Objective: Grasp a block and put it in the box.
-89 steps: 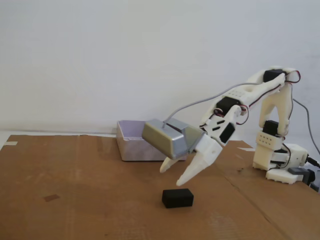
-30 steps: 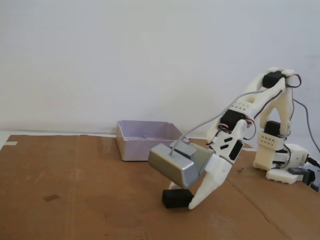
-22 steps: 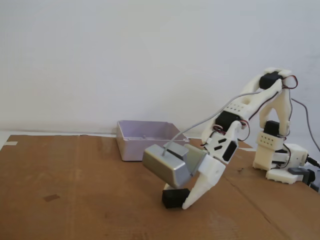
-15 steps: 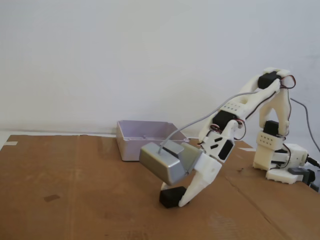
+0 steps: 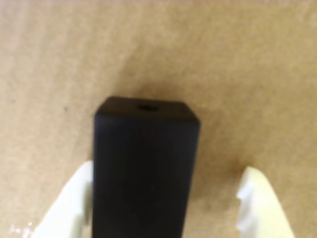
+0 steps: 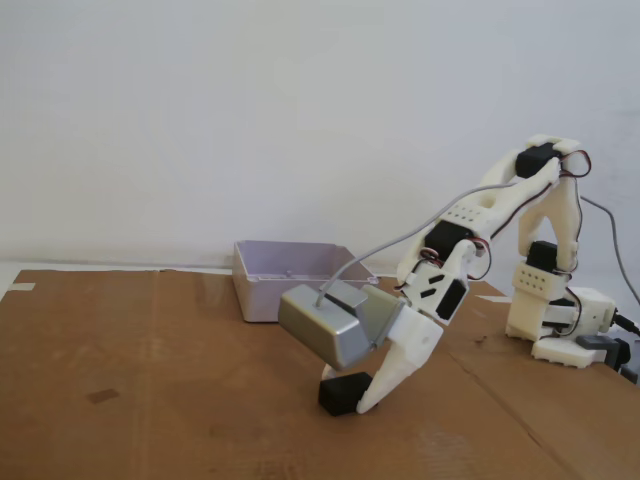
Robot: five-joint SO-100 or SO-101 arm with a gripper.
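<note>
While the pincer (image 6: 352, 398) sits low w/ its tips at the cardboard surface (image 6: 150, 380), the block (image 6: 340, 393) lies between its two white fingers. In the wrist view the pincer (image 5: 168, 208) is spread: one white finger (image 5: 74, 208) at the left is touching or nearly touching the block's (image 5: 143, 168) left side, the other finger (image 5: 257, 203) at the right stands apart from it w/ bare cardboard (image 5: 237, 74) showing in the gap. So it brackets the block w/o clamping it; jaws open. Block's far end shows a small round hole, and that end reaches past the fingertips, away from the wrist.

In the fixed view the block is down on the cardboard, partly hidden by the near finger and below the grey wrist camera (image 6: 325, 325), which hangs just above and left of the fingertips. A grey cable (image 6: 400, 240) runs from that camera up toward the arm (image 6: 500, 200).

The box (image 6: 285, 275) sits on the cardboard behind the pincer and a bit to its left in the fixed view, apart from the block. Arm base (image 6: 560, 330) is well off to the pincer's right, near the cardboard's edge. White wall (image 6: 250, 100) behind everything.
</note>
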